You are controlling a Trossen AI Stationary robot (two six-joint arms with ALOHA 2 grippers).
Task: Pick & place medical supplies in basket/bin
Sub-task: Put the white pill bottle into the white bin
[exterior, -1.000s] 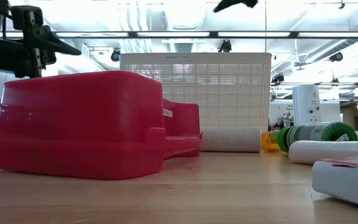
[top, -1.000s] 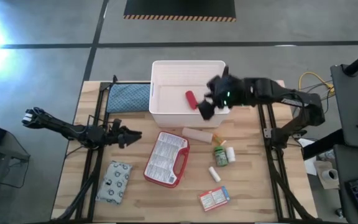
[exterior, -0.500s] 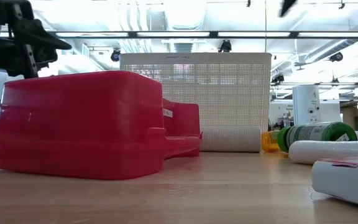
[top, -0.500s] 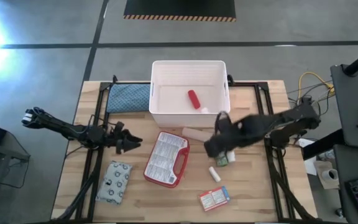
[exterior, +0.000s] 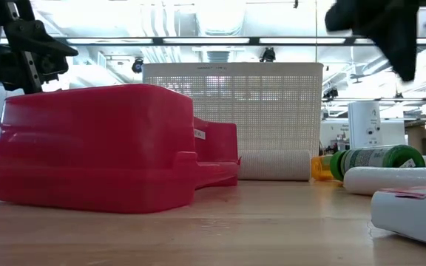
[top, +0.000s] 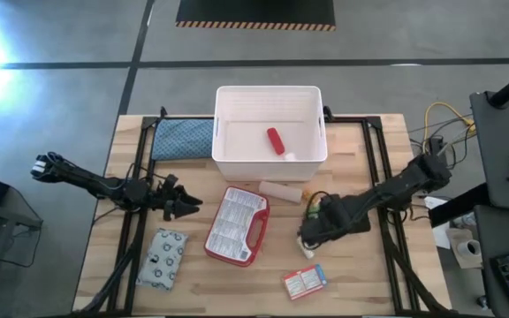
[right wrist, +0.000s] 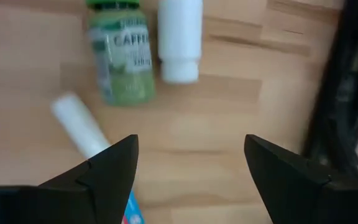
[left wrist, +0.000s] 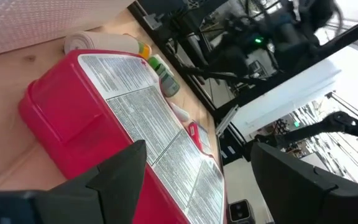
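The white slotted basket [top: 270, 163] stands at the table's far middle with the red cylinder [top: 275, 140] lying on its floor. My right gripper [top: 310, 234] hovers open over the green bottle [right wrist: 122, 59] and two small white tubes [right wrist: 180, 40] [right wrist: 79, 124], which lie on the wood. My left gripper [top: 184, 205] waits open just left of the flat red-edged case [top: 237, 225], which also fills the left wrist view [left wrist: 135, 130]. The grey-white pouch [top: 162, 258] and the small box [top: 304, 281] lie near the table's near edge.
A beige roll [top: 281, 190] lies against the basket's near wall. The blue quilted pad [top: 182, 138] sits left of the basket. Bare wood shows between the case and the bottle group. Black frame rails [top: 387, 221] run along the table's left and right sides.
My right gripper has left the space over the basket, swung toward the table's near edge and come down over the green bottle and white tubes, staying open. The red cylinder stays lying in the basket.
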